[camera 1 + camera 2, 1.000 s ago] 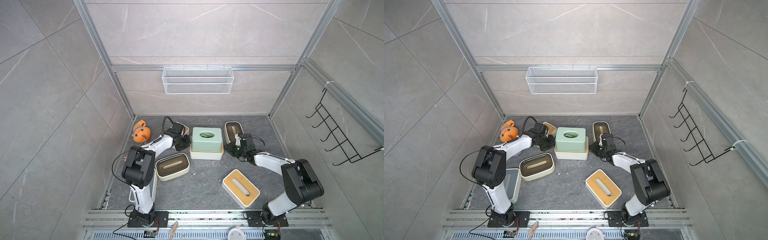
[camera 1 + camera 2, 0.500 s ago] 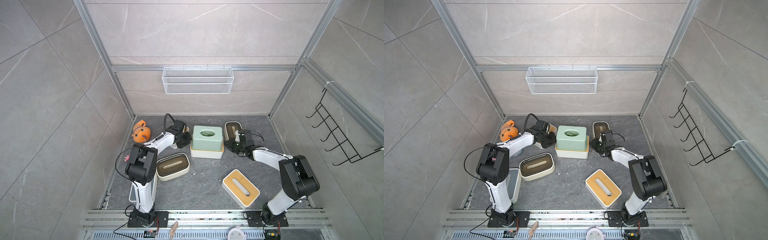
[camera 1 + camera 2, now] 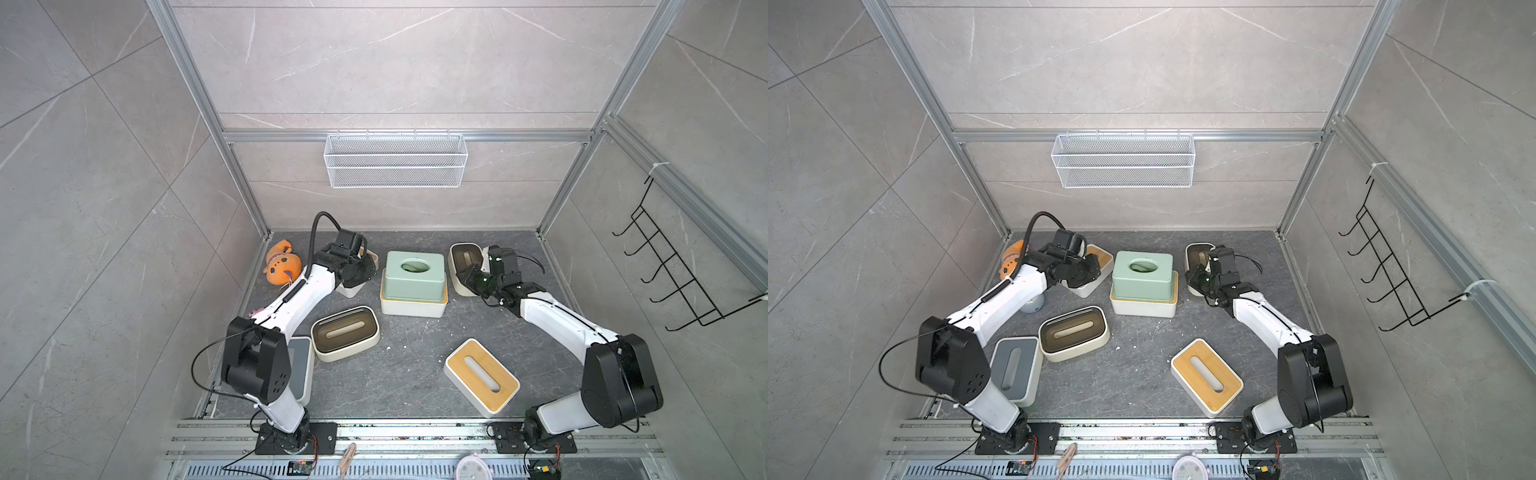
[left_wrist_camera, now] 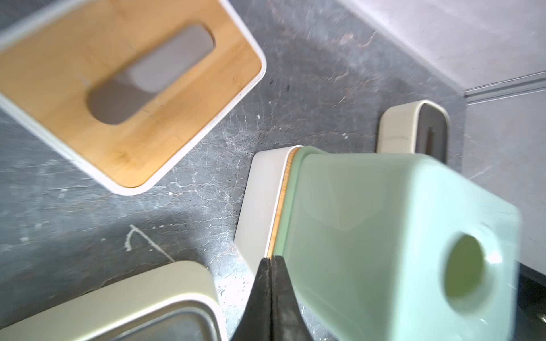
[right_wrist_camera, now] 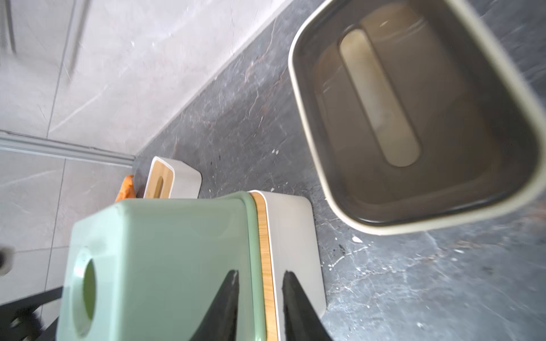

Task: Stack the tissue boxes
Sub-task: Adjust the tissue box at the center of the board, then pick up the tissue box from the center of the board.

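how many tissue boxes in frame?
7: pale green box stacked on the centre bamboo box; near brown-lid box; grey-lid box by the left arm's base; front bamboo box; back-left bamboo box partly under the left arm; back-right brown-lid box.

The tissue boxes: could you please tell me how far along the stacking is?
Done: the green box sits on a bamboo-lidded box. In hand: nothing; left fingers shut, right fingers apart, both beside that stack. Left: five boxes lie unstacked.
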`<state>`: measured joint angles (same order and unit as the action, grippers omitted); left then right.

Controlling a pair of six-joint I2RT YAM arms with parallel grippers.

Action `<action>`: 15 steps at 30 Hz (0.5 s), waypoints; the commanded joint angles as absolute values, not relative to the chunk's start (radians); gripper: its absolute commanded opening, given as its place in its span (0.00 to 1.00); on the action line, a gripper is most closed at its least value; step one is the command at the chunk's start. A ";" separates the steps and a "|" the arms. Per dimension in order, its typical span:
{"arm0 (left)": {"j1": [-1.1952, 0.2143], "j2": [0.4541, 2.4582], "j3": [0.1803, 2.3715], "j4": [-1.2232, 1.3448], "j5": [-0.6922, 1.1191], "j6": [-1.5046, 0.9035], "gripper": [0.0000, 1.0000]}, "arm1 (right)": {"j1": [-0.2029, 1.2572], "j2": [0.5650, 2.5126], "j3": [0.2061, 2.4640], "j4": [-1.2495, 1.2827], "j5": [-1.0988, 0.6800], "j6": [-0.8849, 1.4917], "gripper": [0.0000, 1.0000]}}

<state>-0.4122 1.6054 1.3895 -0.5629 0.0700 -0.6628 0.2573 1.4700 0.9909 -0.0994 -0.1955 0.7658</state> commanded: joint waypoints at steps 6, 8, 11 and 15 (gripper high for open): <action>-0.396 1.434 1.325 -0.676 -0.109 -0.473 0.38 | 0.244 1.277 0.968 -0.204 -0.159 0.697 0.58; -0.387 1.427 1.319 -0.679 -0.143 -0.430 0.64 | 0.243 1.221 0.943 -0.199 -0.158 0.685 0.67; -0.373 1.432 1.303 -0.656 -0.182 -0.361 0.90 | 0.243 1.133 0.907 -0.177 -0.173 0.664 0.88; -0.352 1.472 1.293 -0.604 -0.178 -0.266 0.99 | 0.241 1.038 0.882 -0.183 -0.196 0.634 1.00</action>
